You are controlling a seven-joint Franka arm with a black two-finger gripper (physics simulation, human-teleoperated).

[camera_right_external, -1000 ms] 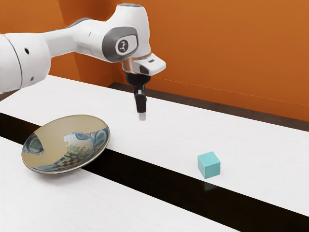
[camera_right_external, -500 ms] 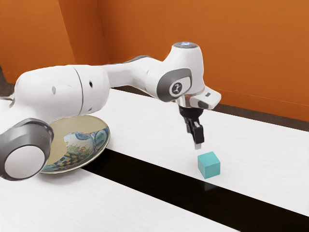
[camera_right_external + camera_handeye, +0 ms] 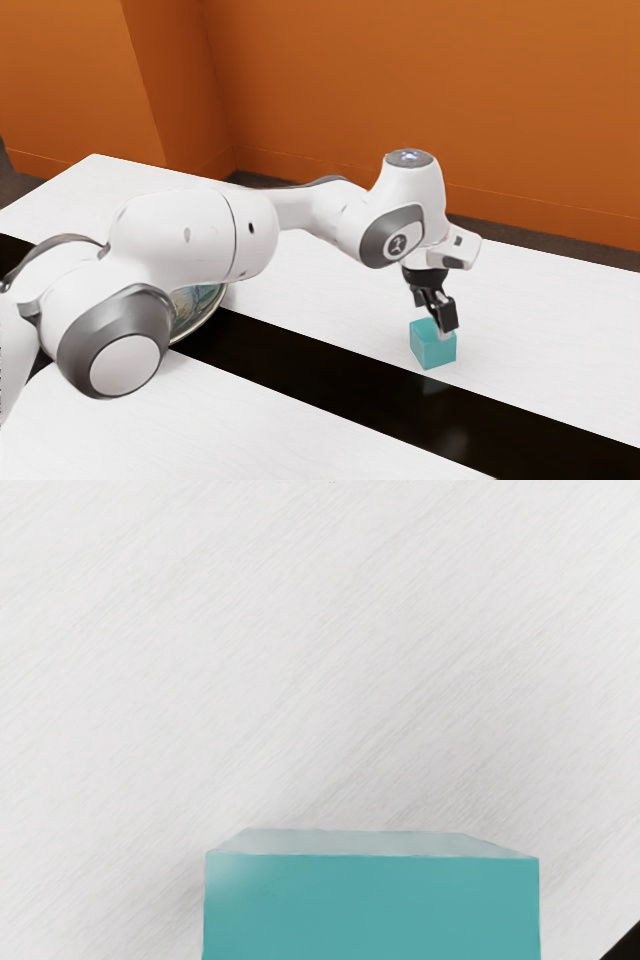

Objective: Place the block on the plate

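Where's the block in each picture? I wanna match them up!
Exterior view: the block is toward the exterior view's right, below the gripper, right next to the table's black stripe.
Wrist view: it looks big and close, near the hand, partly cut off by the picture's edge.
Shared landmark: the white table around the block. The wrist view's black corner is probably that stripe.

An indoor room, kind unclear: orange walls (image 3: 450, 100), dark floor (image 3: 540, 231), white table (image 3: 560, 330).
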